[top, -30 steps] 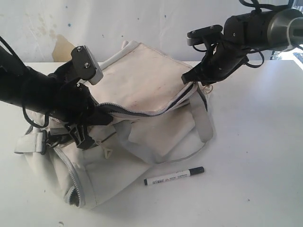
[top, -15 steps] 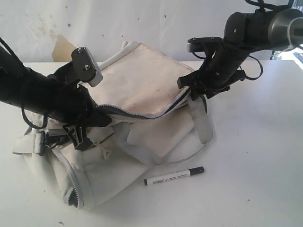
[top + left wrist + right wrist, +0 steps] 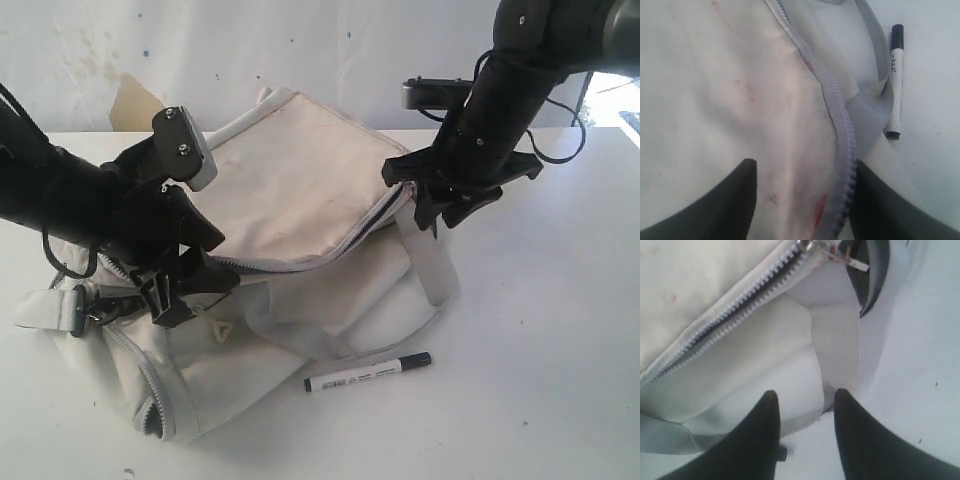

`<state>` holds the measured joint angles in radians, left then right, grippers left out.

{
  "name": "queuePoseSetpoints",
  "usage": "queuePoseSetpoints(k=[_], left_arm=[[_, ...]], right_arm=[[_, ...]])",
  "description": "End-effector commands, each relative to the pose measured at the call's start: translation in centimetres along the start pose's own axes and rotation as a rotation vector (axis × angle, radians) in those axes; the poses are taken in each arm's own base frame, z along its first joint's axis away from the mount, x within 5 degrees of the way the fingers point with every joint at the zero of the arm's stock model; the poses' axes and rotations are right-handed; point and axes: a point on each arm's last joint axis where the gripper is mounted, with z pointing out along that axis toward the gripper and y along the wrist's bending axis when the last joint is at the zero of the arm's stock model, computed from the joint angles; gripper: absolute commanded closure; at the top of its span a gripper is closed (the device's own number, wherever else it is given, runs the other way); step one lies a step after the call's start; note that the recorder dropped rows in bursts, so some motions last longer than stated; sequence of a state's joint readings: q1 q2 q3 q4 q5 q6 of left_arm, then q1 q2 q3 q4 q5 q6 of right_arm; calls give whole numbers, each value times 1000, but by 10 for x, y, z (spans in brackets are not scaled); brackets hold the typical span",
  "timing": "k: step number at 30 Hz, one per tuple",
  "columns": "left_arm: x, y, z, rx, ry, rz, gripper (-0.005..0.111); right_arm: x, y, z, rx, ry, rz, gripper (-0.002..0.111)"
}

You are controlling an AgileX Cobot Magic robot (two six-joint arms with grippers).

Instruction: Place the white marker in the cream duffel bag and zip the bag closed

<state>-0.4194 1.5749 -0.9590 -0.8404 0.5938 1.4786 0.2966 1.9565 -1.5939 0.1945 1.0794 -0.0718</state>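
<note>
The marker [image 3: 368, 372] lies flat on the table [image 3: 540, 380], outside the bag [image 3: 300, 190], just beside its front edge. It is well apart from both sets of jaws.

The left jaws stand open, spread over the stained top flap. The grey zipper [image 3: 840, 115] runs just inside one of them, and nothing is gripped.

The right jaws stand open at the opposite end of the bag, over the webbing strap [image 3: 432, 262], and hold nothing. Ahead of them the zipper teeth stand apart up to the pull [image 3: 807, 246]. A dark gap shows between the two rows.
</note>
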Motion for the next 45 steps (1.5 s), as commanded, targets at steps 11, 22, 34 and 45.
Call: queuePoseSetpoints(k=[11, 22, 34, 45], left_arm=[[2, -4, -4, 22, 32, 49, 68], [-4, -4, -4, 26, -28, -56, 106], [-57, 50, -39, -325, -291, -470, 106], [-31, 98, -70, -627, -462, -798, 106]], right_arm=[[32, 6, -55, 10, -27, 9, 89], [89, 2, -45, 23, -11, -53, 89], [105, -5, -16, 48, -33, -51, 89], [102, 0, -16, -5, -62, -127, 89]])
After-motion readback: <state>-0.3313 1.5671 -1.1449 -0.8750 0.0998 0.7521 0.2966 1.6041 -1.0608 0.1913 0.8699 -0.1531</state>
